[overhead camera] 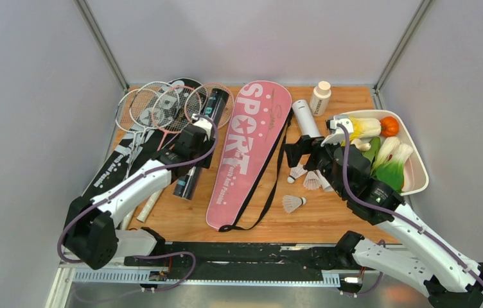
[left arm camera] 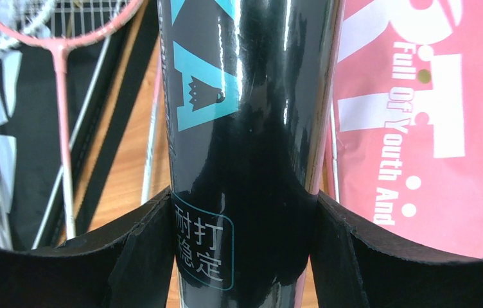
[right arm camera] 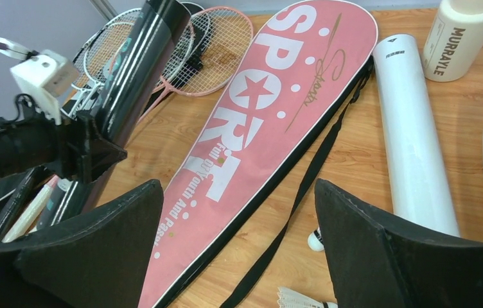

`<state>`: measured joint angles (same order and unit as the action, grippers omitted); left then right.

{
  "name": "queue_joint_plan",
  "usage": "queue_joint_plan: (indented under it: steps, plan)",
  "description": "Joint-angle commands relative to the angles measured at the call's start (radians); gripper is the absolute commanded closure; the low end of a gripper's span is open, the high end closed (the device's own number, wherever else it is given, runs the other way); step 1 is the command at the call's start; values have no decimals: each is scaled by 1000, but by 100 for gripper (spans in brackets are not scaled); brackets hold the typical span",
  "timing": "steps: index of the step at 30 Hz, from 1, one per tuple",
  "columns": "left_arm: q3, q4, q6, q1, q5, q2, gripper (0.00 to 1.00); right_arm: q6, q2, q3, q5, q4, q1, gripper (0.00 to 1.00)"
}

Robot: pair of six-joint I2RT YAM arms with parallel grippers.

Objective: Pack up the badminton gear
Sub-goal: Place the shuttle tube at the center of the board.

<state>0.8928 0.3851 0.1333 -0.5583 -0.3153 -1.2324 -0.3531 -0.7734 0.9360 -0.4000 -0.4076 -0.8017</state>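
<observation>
My left gripper [overhead camera: 194,138] [left arm camera: 244,196] is shut on the black tube [overhead camera: 217,102] [left arm camera: 245,128], one finger pressed to each side; the tube is tilted, its far end over the rackets [overhead camera: 162,106]. They lie at the back left, on a black bag [overhead camera: 114,168]. The pink "SPORT" bag [overhead camera: 252,147] [right arm camera: 271,109] lies flat in the middle with its strap loose. Right of it my right gripper [overhead camera: 295,149] [right arm camera: 237,183] stands open and empty above the table, near a white tube [overhead camera: 306,117] [right arm camera: 412,141] and three shuttlecocks [overhead camera: 293,203] [right arm camera: 300,298].
A small white bottle [overhead camera: 320,98] stands at the back, right of the white tube. A white tray [overhead camera: 419,179] of toy vegetables fills the right side, close behind my right arm. Grey walls close in the left, right and back.
</observation>
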Motion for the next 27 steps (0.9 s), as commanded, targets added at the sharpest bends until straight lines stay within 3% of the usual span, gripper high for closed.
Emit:
queue_joint_plan:
  steps: [1, 11, 13, 17, 22, 27]
  plan:
    - [6, -30, 124, 19, -26, -73, 97, -36, 11, -18, 27, 9, 2, 9]
    - [-67, -74, 153, 60, -4, -195, 78, -63, 13, -48, 25, -1, 1, 9]
    - [-68, -71, 152, 63, -1, -205, 69, -101, 8, -77, 39, -1, 2, 9]
    - [-60, -54, 146, 63, 8, -185, 33, -174, -37, -124, 11, -48, 2, 10]
    - [-34, -7, 135, 62, -10, -115, 24, -237, -80, -159, -86, -74, 3, 10]
    - [0, 56, 121, 62, -10, -63, 16, -114, -194, -115, -159, -74, 29, 7]
